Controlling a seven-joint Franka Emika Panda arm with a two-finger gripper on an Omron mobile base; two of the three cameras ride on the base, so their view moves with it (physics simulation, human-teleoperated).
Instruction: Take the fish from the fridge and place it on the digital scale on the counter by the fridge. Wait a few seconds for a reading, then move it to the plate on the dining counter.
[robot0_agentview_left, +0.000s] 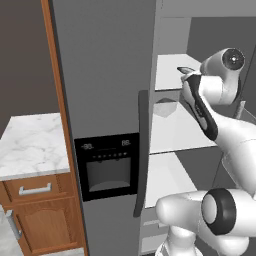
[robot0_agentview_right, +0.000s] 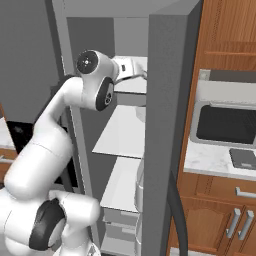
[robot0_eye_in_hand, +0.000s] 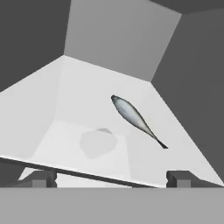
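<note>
The fish (robot0_eye_in_hand: 135, 118) is slender, silver-grey and dark-backed. It lies on the upper white shelf (robot0_eye_in_hand: 65, 100) inside the open fridge (robot0_agentview_left: 105, 75), with its tail pointing toward the lower right of the hand view. My gripper (robot0_eye_in_hand: 111, 179) is open, hovering just outside the shelf's front edge, short of the fish and touching nothing. One of its fingertips (robot0_eye_in_hand: 181, 178) shows at the lower right. In the right base view my arm reaches into the top of the fridge, its hand (robot0_agentview_right: 131, 67) partly behind the open door. The digital scale (robot0_agentview_right: 243, 158) sits on the counter right of the fridge.
A pale lumpy item (robot0_agentview_left: 165, 107) rests on the shelf below. The open fridge door (robot0_agentview_right: 167, 100) stands close on the arm's right. A microwave (robot0_agentview_right: 225, 122) is behind the scale. A marble counter with drawers (robot0_agentview_left: 30, 142) lies left of the fridge.
</note>
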